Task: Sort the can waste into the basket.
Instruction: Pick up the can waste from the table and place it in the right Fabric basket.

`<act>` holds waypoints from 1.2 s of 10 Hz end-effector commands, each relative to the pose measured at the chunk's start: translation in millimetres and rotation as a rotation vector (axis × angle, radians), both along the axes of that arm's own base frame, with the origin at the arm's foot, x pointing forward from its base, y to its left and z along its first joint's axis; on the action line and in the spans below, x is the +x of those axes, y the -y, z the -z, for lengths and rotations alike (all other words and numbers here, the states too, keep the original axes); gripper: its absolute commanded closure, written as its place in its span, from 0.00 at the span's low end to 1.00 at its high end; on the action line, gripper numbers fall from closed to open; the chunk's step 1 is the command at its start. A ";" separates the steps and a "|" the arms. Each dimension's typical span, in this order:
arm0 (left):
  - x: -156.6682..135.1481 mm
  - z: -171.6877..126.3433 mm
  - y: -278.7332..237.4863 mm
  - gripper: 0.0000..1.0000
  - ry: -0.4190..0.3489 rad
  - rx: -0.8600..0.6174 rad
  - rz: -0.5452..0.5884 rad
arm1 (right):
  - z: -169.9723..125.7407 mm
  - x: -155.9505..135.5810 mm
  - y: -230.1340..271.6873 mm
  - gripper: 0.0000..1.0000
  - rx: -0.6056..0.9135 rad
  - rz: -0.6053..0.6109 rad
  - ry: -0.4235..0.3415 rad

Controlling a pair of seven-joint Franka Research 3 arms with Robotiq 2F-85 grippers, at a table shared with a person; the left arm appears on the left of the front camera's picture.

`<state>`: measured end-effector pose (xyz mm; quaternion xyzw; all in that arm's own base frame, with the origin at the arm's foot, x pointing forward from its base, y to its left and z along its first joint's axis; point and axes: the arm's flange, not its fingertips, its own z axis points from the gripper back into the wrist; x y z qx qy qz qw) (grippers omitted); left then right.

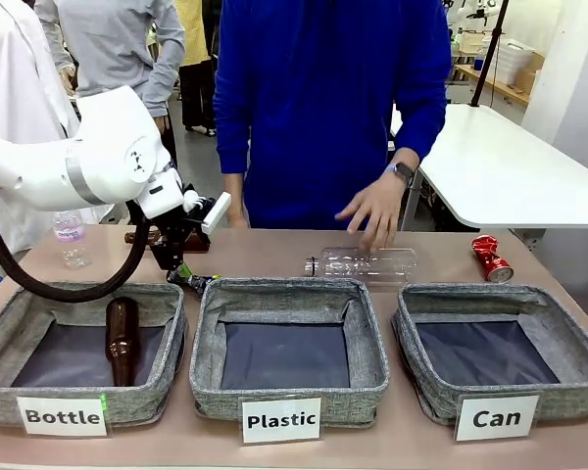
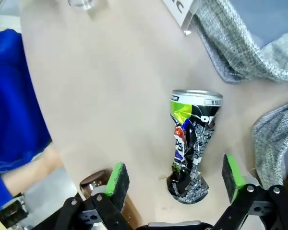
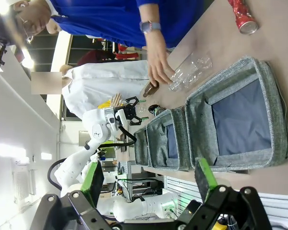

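Gripper L wide open, still above dark can

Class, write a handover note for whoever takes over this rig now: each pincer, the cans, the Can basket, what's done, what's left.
Left pincer: open, pads still above the dark can, not touching it.
Right pincer: open, holding nothing.
Red can: lying on the table beyond the Can basket.
Done: nothing; neither can is in the basket.
Left: grasp both cans and drop them into that basket.
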<state>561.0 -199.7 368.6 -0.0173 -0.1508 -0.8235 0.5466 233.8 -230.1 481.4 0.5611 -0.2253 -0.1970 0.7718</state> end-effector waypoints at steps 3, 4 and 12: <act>22.7 17.0 12.5 0.00 -0.050 0.116 -0.025 | -1.8 1.6 2.4 0.00 0.001 -0.001 0.032; 27.0 22.8 15.6 0.00 -0.069 0.138 -0.024 | -1.8 1.6 2.4 0.00 0.001 -0.001 0.032; 43.1 52.9 25.1 0.65 -0.174 0.280 -0.044 | -1.8 1.6 2.4 0.00 0.001 -0.001 0.032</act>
